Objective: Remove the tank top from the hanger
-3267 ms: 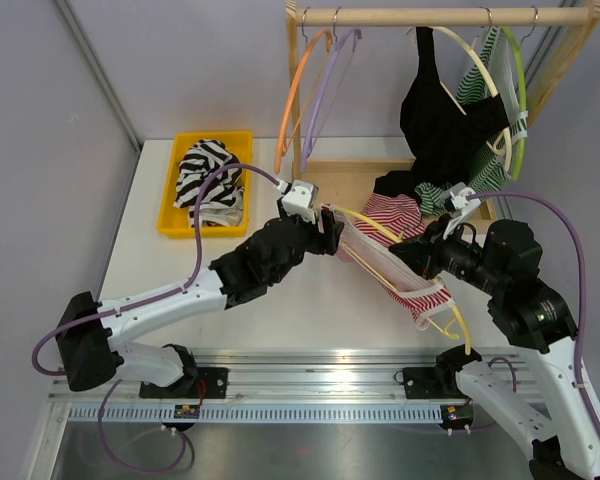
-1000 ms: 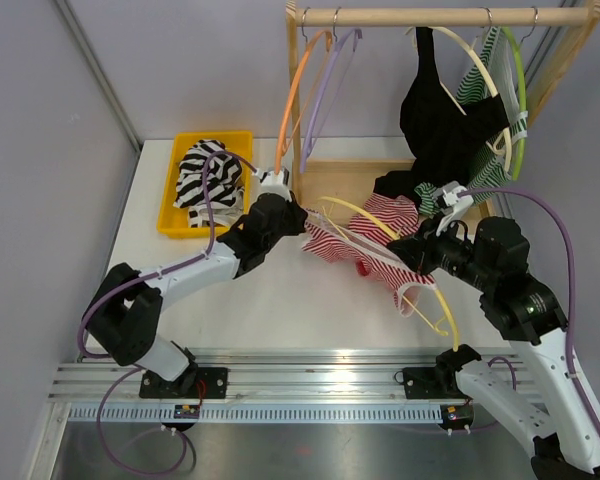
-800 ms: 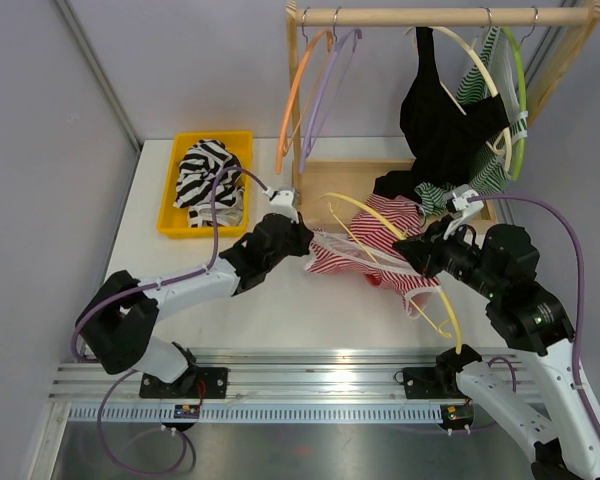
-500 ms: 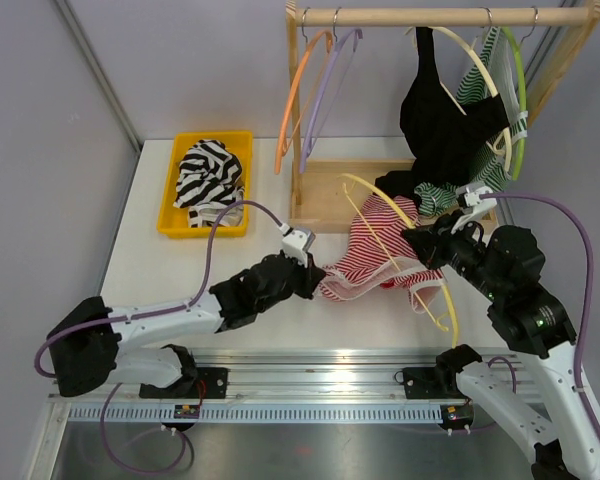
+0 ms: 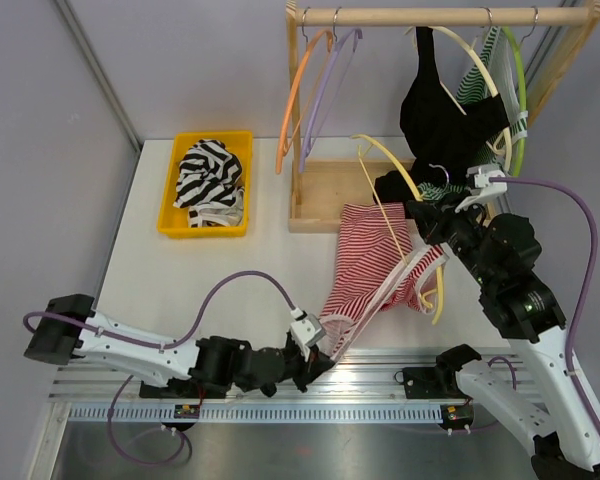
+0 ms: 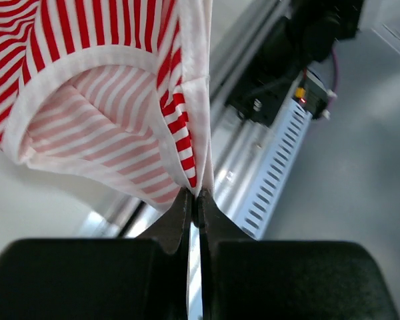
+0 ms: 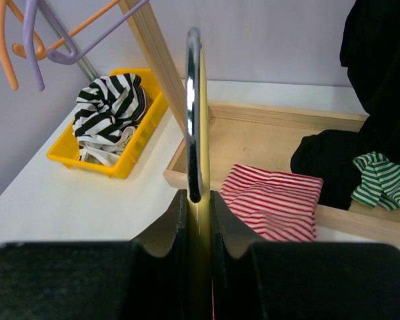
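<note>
With the striped tank top [image 5: 365,262] stretched above the near tabletop [image 5: 180,285], a shoulder strap pinched in the clenched left claw [image 6: 195,195] and the yellow hanger [image 7: 201,120] clamped in the right claw [image 7: 199,197], the pulling-off was judged under way, and a nearward pull was judged needed to free the straps.

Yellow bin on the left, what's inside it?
A crumpled heap of black-and-white striped clothing fills most of the yellow bin. Whether it is one garment or several, and whether anything lies beneath it, cannot be seen: the heap covers the bottom.
</note>
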Available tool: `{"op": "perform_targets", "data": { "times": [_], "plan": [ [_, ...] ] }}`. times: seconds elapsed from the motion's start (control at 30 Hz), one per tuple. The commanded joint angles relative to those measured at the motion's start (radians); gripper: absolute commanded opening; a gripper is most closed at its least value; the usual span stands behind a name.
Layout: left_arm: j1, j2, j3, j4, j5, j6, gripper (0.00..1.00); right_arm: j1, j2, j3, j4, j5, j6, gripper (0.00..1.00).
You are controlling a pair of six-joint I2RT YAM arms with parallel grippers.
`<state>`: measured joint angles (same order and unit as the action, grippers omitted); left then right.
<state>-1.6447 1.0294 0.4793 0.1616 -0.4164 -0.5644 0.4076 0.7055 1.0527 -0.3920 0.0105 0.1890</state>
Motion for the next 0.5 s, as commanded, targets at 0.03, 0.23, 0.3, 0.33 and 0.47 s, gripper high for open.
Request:
{"op": "perform_targets", "data": {
  "times": [0.03, 0.23, 0.3, 0.33, 0.47],
  "plan": [
    [-0.188, 0.072, 0.085, -0.103, -0.208, -0.133, 0.00, 0.002, 0.043, 0.029, 0.154, 0.039, -0.025, 0.00],
    [-0.363, 0.225, 0.257, -0.275, -0.331, -0.222, 0.00, 0.002, 0.072, 0.021, 0.209, 0.034, -0.066, 0.00],
    [-0.403, 0.268, 0.289, -0.319, -0.360, -0.251, 0.00, 0.003, 0.075, 0.021, 0.220, 0.036, -0.082, 0.00],
    [-0.412, 0.276, 0.303, -0.329, -0.366, -0.259, 0.00, 0.004, 0.084, 0.026, 0.220, 0.039, -0.092, 0.00],
    [-0.444, 0.270, 0.295, -0.335, -0.378, -0.281, 0.00, 0.002, 0.103, 0.050, 0.226, 0.062, -0.108, 0.00]
  ]
}}
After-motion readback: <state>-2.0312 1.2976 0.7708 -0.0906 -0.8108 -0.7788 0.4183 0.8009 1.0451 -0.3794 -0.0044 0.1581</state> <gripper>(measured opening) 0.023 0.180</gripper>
